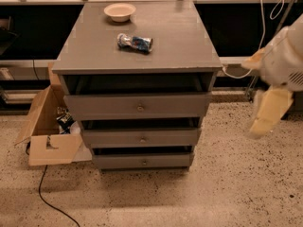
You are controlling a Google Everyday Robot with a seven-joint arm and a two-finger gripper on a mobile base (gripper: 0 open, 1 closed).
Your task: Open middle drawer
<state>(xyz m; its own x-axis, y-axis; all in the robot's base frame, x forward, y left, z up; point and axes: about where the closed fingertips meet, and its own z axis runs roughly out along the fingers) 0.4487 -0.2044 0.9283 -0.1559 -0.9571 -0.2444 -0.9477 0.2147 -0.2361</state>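
The grey cabinet [142,37] has three drawers stacked at its front. The middle drawer [109,138] is a long flat grey front with one small round metal knob [142,139] at its centre, and a dark gap shows above it. The taller top drawer [104,107] is above it and the narrow bottom drawer [118,161] is below it. My gripper [269,111], cream-coloured on a white arm [289,60], hangs in the air to the right of the cabinet, level with the top and middle drawers. It is well apart from the knob and holds nothing that I can see.
A cream bowl [119,11] and a crushed can [135,42] lie on the cabinet top. An open cardboard box [47,148] stands on the floor against the cabinet's left side, with a black cable [47,197] trailing from it. Speckled floor lies in front.
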